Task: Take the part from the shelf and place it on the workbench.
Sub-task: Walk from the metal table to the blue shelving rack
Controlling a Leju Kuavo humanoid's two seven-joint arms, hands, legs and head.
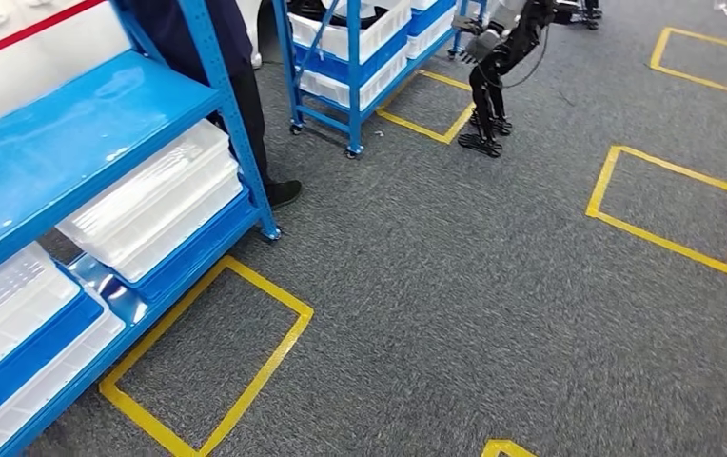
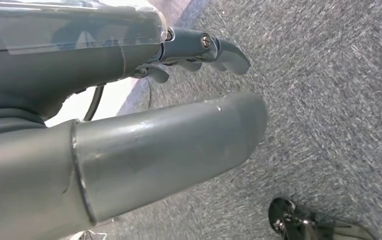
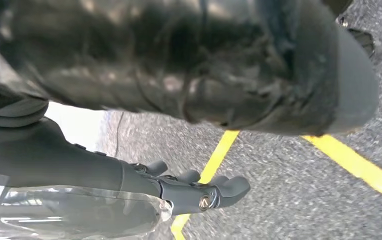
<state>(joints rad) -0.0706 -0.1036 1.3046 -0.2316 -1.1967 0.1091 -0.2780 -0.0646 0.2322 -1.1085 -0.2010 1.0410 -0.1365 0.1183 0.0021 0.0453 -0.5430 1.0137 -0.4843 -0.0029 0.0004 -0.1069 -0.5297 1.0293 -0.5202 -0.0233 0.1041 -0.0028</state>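
A: Shelving (image 1: 74, 143) first, head view. Blue racks run along the left side, with white plastic bins (image 1: 155, 200) pushed deep onto the lower tiers, presumably so nothing overhangs the aisle. Which bin holds the part I cannot tell; dark parts are visible in a bin on the farther rack, but no workbench is.

B: And room to move?

A: Plenty, I'd judge. Grey carpet (image 1: 455, 286) opens wide to the right, marked with yellow tape squares (image 1: 209, 357), one lying just beside the rack's foot, likely a standing mark. A person's dark trouser leg and shoe (image 1: 282, 193) stand against the rack's upright, so that corner is tight. Another robot (image 1: 495, 71) stands farther off by a second rack (image 1: 360, 57).

B: Left wrist view?

A: The left hand (image 2: 144, 125) hangs over carpet, thick thumb straight, darker fingers (image 2: 224, 52) lightly bent but apart from it, nothing between them. Relaxed, as suits an arm not yet reaching.

B: Right wrist?

A: Same story: the right hand (image 3: 179, 190) holds nothing, fingers (image 3: 229, 187) parted from the thumb, above carpet and yellow tape. Both hands are free, so I'd say the pick has not begun.
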